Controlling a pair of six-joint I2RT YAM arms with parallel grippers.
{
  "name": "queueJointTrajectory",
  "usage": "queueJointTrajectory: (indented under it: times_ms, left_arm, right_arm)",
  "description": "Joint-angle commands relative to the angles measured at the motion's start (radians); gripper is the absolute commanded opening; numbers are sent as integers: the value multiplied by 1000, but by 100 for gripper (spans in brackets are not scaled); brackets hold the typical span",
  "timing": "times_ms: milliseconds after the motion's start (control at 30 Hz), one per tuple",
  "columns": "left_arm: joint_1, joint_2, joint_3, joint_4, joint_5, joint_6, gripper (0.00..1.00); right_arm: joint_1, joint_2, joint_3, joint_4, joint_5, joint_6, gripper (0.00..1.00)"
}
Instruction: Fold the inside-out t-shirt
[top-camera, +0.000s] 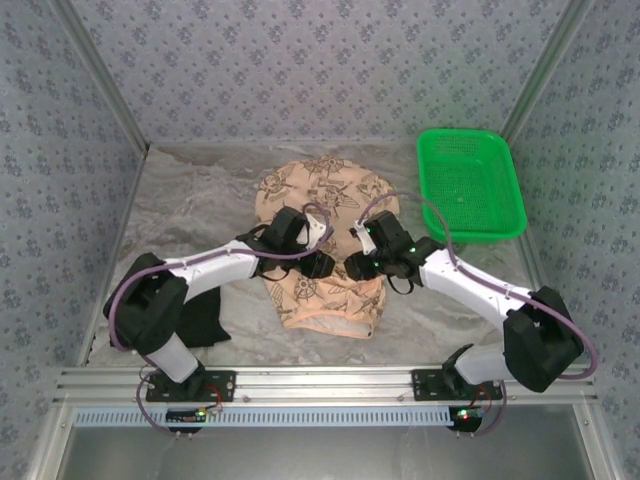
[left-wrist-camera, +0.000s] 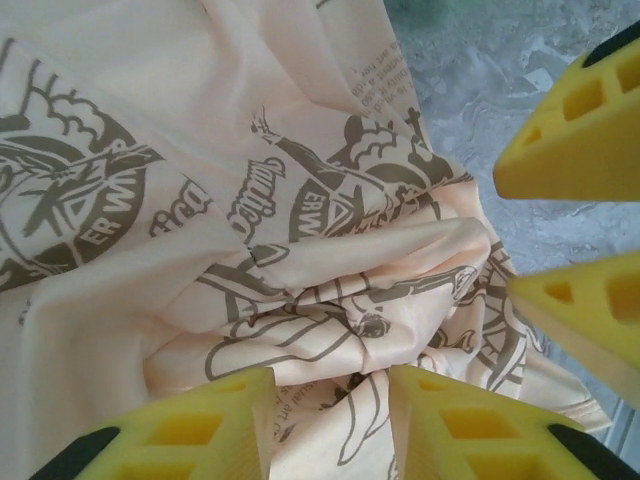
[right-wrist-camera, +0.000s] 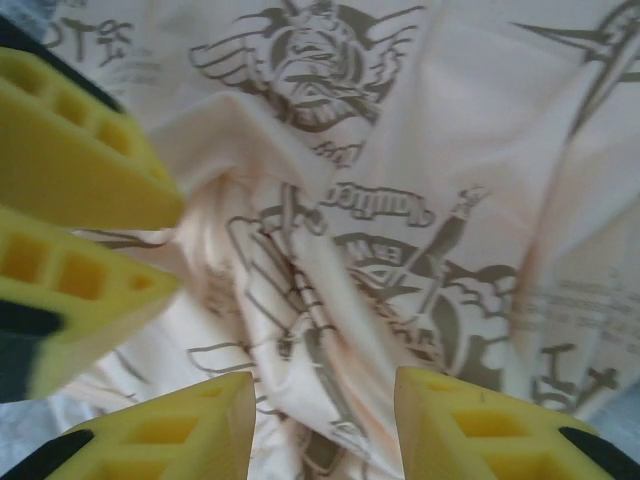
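T-shirt (top-camera: 322, 188) beneath left hand (top-camera: 321, 266), right hand (top-camera: 358, 266)

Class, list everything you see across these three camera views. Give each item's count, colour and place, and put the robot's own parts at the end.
t-shirt: one, peach-tan with dark prints, crumpled at the centre
basket: one, green, far right
folded garment: one, black, near left
table: one, grey marbled, beneath everything
walls: three, grey patterned, left, back and right
left arm: one, white and black, reaching in from the near left
right arm: one, white and black, reaching in from the near right
left gripper: one, yellow fingers, open over the t-shirt
right gripper: one, yellow fingers, open over the t-shirt
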Motion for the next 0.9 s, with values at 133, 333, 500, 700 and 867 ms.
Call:
queueJointTrajectory:
  times_ms: [133,333,500,700,867]
  left_arm:
    - [8,140,27,80,-5,-32,44]
    - [-7,215,74,100,30,-31,37]
    - [29,111,40,102,58,-19,0]
    - [168,-116,-130,140,151,-85,0]
    - [203,-130,-255,233,249,-143,4]
  right_arm:
    - [-1,160,5,38,-107,59,41]
    - [-10,229,19,68,-110,52,15]
    - [-55,137,6,45,-157,16,0]
    - [-170,41,-59,-37,-160,-4,3]
    - [-177,60,-131,8,-264,-43,25]
